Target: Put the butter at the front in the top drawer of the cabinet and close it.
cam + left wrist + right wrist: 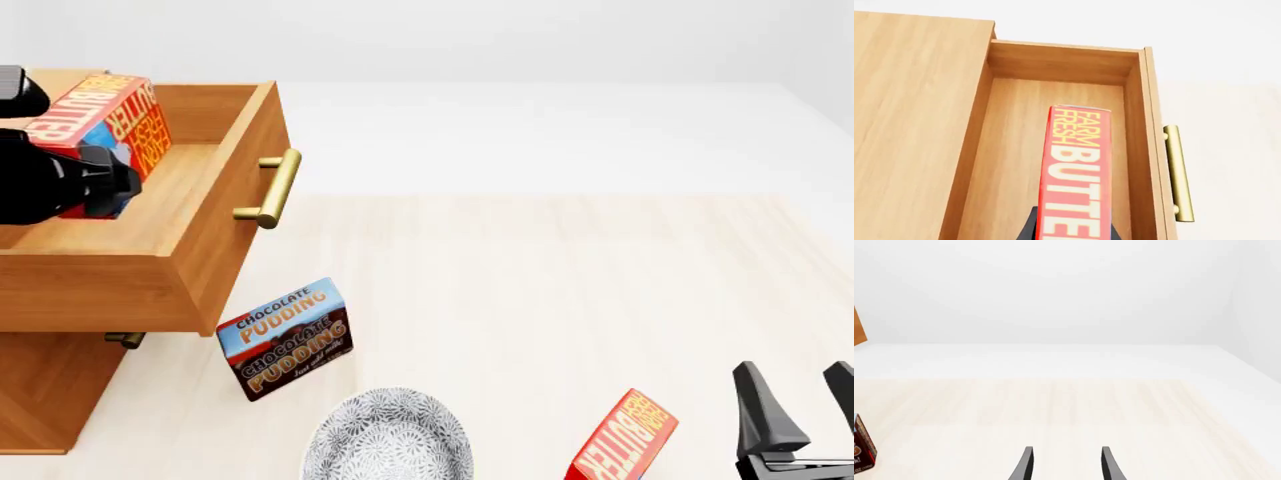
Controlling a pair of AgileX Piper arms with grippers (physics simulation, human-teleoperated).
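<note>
**Butter held over the open top drawer**

The left gripper point(94, 185) is clamped on the butter point(107, 125), held above the floor of the top drawer point(200, 205), which stands pulled out of the cabinet point(40, 390). The carton's long axis runs roughly level, across the drawer. Right of the drawer stand the pudding box point(284, 340), a patterned plate point(387, 440) and the twin butter carton point(627, 440). Farthest right, the right gripper point(801, 400) waits empty, jaws apart. Nothing blocks the drop.

Pale wood table point(561, 300), plain white backdrop, even light.
</note>
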